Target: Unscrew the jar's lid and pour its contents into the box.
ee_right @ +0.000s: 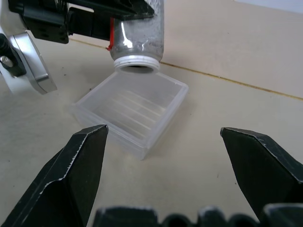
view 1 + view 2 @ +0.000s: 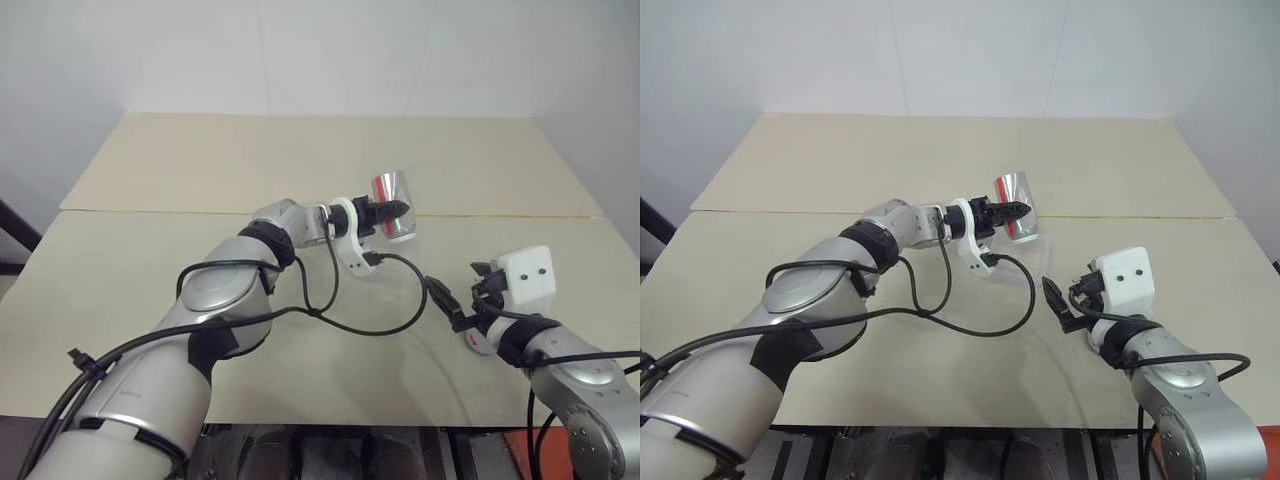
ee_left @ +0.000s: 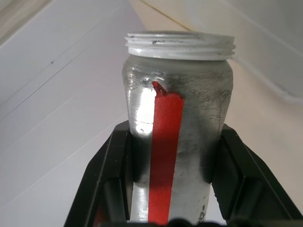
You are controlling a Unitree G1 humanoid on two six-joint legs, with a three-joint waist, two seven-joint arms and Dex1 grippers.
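My left gripper (image 2: 398, 210) is shut on the jar (image 2: 392, 200), a silvery cylinder with a red stripe (image 3: 165, 142). The black fingers (image 3: 113, 161) clamp its sides. In the right wrist view the jar (image 1: 137, 33) hangs upside down, lidless, with its white threaded mouth (image 1: 137, 61) just above the far edge of the box (image 1: 132, 111). The box is a clear shallow tray lying on the table. I cannot make out the contents, and the lid lies partly hidden beneath my right gripper. My right gripper (image 2: 462, 292) stands open in front of the box, nothing between its fingers (image 1: 87, 161).
The beige table (image 2: 150, 280) has a seam (image 2: 150, 211) running across it behind the jar. A black cable (image 2: 370, 325) loops from my left wrist over the table in front of the box. A white wall rises behind the table.
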